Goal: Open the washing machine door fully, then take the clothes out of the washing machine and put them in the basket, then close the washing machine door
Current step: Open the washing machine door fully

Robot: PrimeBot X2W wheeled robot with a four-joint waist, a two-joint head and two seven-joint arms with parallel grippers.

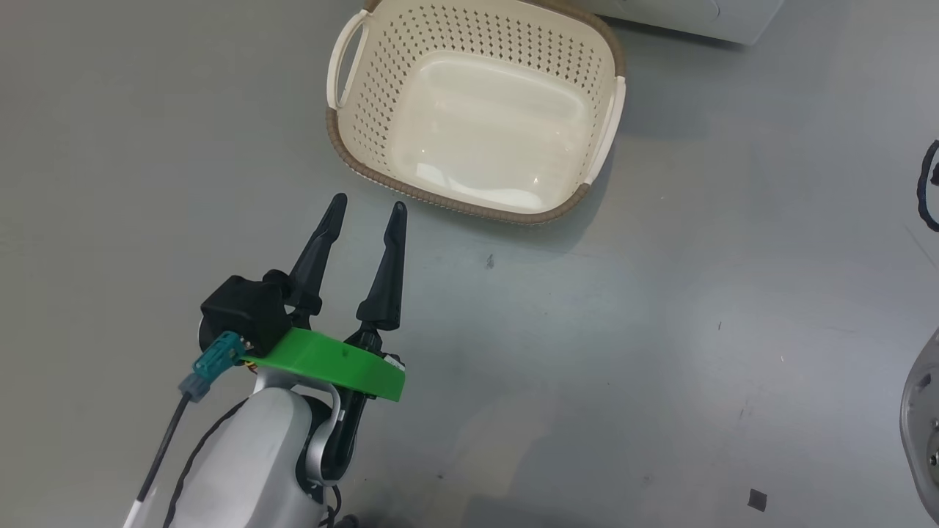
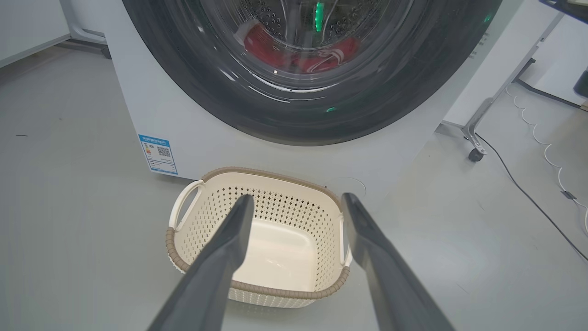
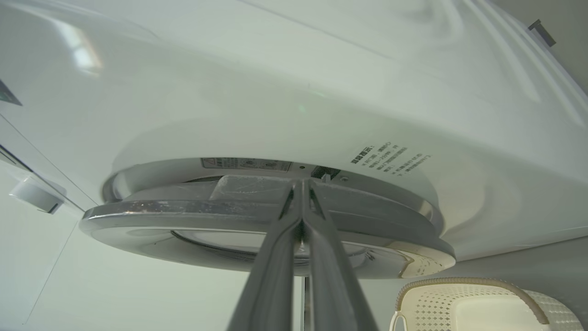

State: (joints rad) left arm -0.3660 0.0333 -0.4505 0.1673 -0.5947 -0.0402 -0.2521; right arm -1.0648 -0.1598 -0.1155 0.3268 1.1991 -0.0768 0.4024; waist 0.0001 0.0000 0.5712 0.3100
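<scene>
Grey scuffed flooring [image 1: 660, 330] is spread before the washing machine [image 2: 193, 138], and the basket [image 1: 381, 125] is set empty just in front of its white face. The washing machine door [image 2: 220, 92] is seen shut or very nearly so; which of the two cannot be told. Behind its glass the clothes [image 2: 294, 57] are heaped low in the drum.

The right gripper [image 3: 301, 184] is held with its fingers pressed together. Its tips are tucked at a recess in the door's edge, and nothing is clamped between them. The left gripper [image 1: 368, 203] is held with its fingers well apart, above the floor just beside the basket.

The door is judged rigid, hinged and fairly heavy, and its glossy rim is judged slippery. Purchase is best sought by hooking behind the edge recess, not on the glass. The clothes are judged light, limp and apt to drape or snag on the porthole lip, so a bunched fold near the middle of the heap should be pinched.
</scene>
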